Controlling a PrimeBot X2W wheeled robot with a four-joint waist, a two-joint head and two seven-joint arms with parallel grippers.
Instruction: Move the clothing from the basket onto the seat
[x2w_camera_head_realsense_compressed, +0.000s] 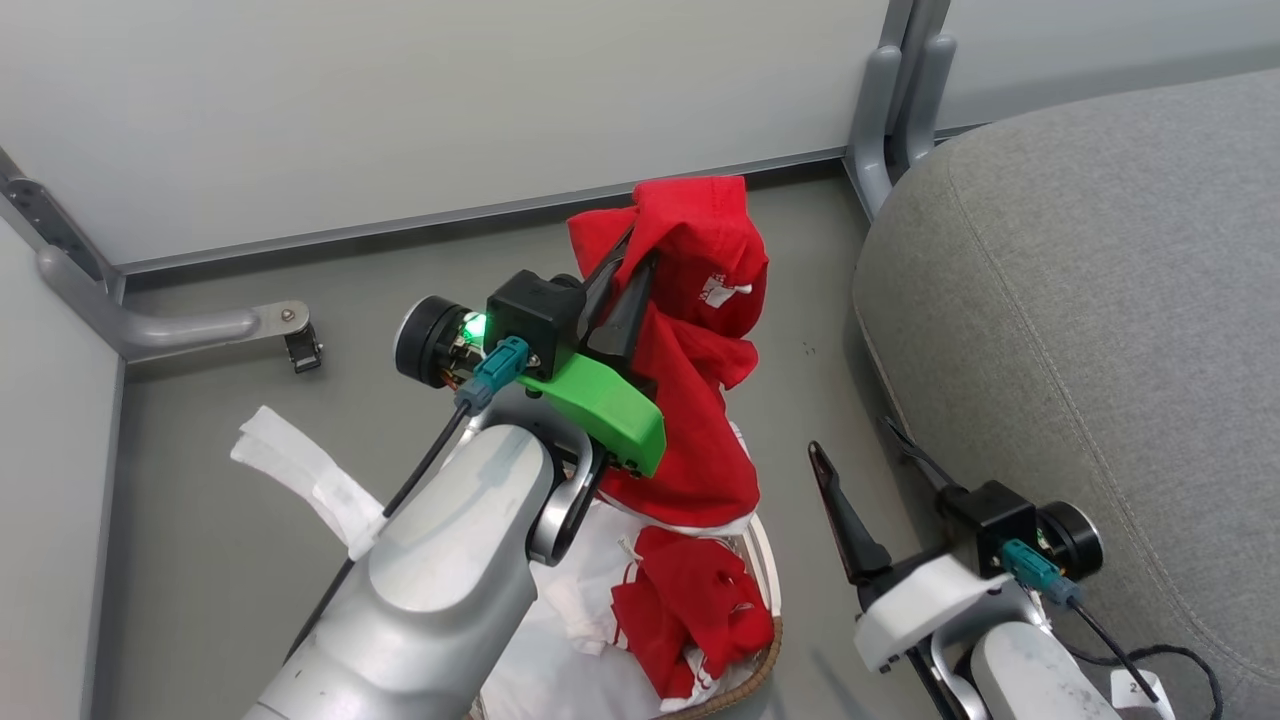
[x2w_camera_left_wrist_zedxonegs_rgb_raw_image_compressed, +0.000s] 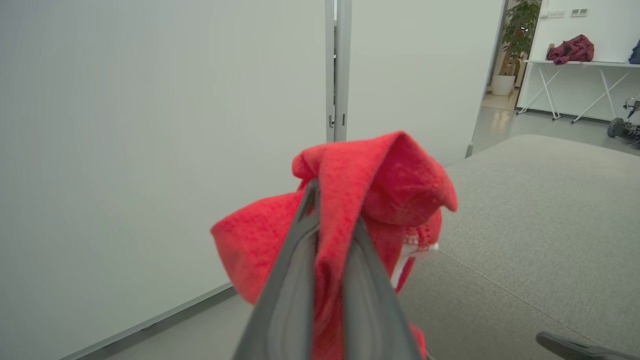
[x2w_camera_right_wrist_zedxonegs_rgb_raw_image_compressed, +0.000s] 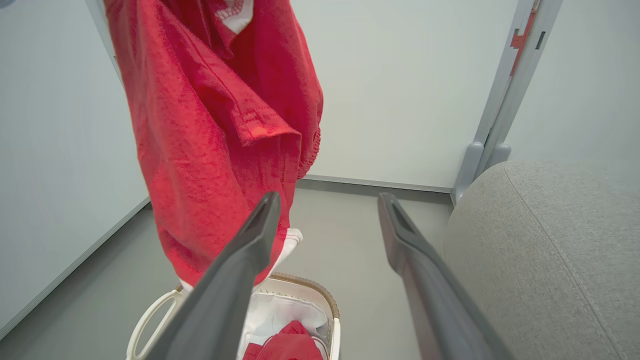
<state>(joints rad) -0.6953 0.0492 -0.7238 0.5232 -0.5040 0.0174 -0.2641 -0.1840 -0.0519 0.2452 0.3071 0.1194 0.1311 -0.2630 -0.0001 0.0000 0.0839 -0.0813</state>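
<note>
My left gripper (x2w_camera_head_realsense_compressed: 638, 245) is shut on a red garment (x2w_camera_head_realsense_compressed: 700, 330) and holds it up above the basket (x2w_camera_head_realsense_compressed: 765, 640); the cloth hangs down almost to the rim. In the left wrist view the fabric (x2w_camera_left_wrist_zedxonegs_rgb_raw_image_compressed: 395, 180) bunches over the closed fingers of that gripper (x2w_camera_left_wrist_zedxonegs_rgb_raw_image_compressed: 332, 210). A second red garment (x2w_camera_head_realsense_compressed: 690, 600) lies crumpled in the basket on the white liner (x2w_camera_head_realsense_compressed: 570, 640). My right gripper (x2w_camera_head_realsense_compressed: 858, 445) stands open and holds nothing, between the basket and the grey seat (x2w_camera_head_realsense_compressed: 1080, 300). In the right wrist view this gripper (x2w_camera_right_wrist_zedxonegs_rgb_raw_image_compressed: 329, 197) points past the hanging garment (x2w_camera_right_wrist_zedxonegs_rgb_raw_image_compressed: 215, 125), above the basket (x2w_camera_right_wrist_zedxonegs_rgb_raw_image_compressed: 320, 295).
Pale partition walls close the corner behind the basket. A grey post foot (x2w_camera_head_realsense_compressed: 895, 110) stands by the seat's far corner and a metal bracket (x2w_camera_head_realsense_compressed: 200, 325) lies at the left. A white tag hangs on the cable of my left arm.
</note>
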